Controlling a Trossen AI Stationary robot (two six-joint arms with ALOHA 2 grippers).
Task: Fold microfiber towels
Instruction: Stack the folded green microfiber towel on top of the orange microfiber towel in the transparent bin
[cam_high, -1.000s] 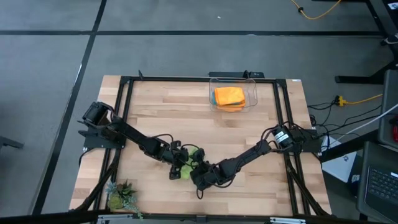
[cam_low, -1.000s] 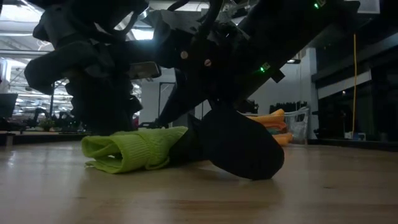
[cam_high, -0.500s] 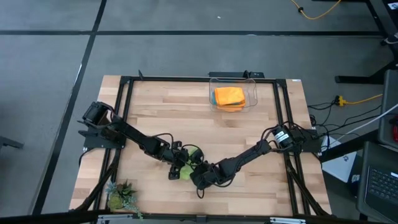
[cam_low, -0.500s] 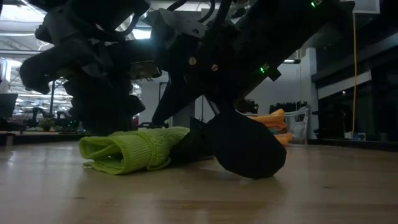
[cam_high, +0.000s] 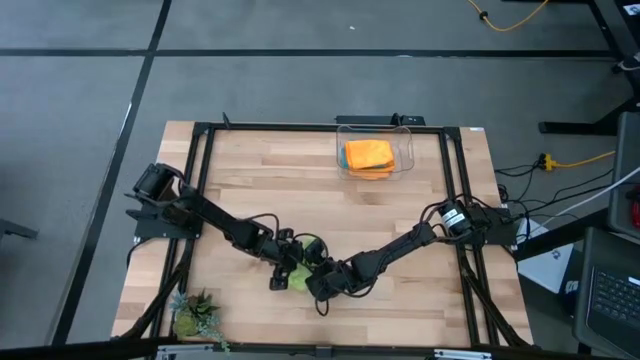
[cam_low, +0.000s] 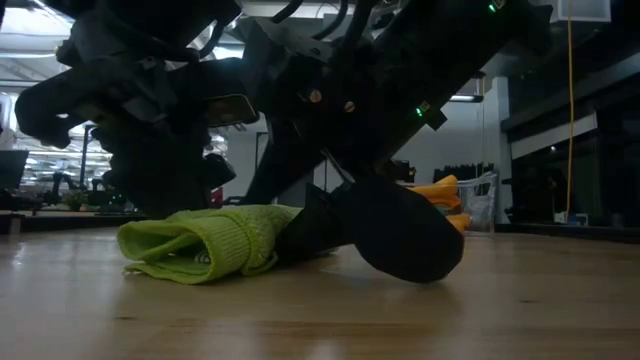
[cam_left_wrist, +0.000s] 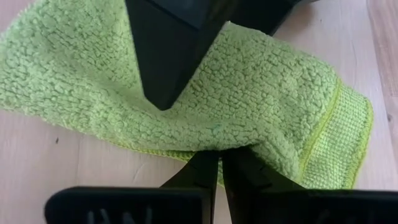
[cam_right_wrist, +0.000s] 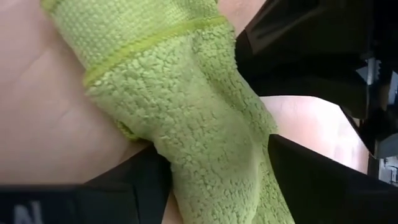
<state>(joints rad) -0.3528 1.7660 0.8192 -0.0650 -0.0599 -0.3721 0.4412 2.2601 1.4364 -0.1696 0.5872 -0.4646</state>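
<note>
A lime green microfiber towel (cam_high: 308, 246) lies bunched on the wooden table (cam_high: 250, 180) near its front middle, resting on its underside (cam_low: 200, 270). Both grippers are at it. My left gripper (cam_left_wrist: 221, 169) comes from the table's left and is shut on the towel's edge. My right gripper (cam_right_wrist: 214, 180) comes from the right, its fingers wide apart with the bunched towel (cam_right_wrist: 186, 93) running between them. A clear bin (cam_high: 400, 165) at the far middle holds folded orange towels (cam_high: 368, 154) on top of a turquoise one. My left gripper pinches the towel's long edge (cam_left_wrist: 217, 148) between its two fingers, near the hemmed end (cam_left_wrist: 339, 140). The fingers slant down from the table's left. The towel lies slack on the table. My right gripper straddles the bunched towel. Cloth (cam_right_wrist: 211, 155) fills the gap and meets both fingers (cam_right_wrist: 155, 177). It slants down from the right.
A small green plant (cam_high: 198, 315) stands at the near left corner. A black frame (cam_high: 200, 150) runs round the table. Bare wood lies between the towel and the bin. Both arms cross low over the front half.
The towel's folded end has crept a little toward the table's left and sunk flatter on the wood. My right gripper has rolled slightly about its own line. Both hands have stayed in place.
</note>
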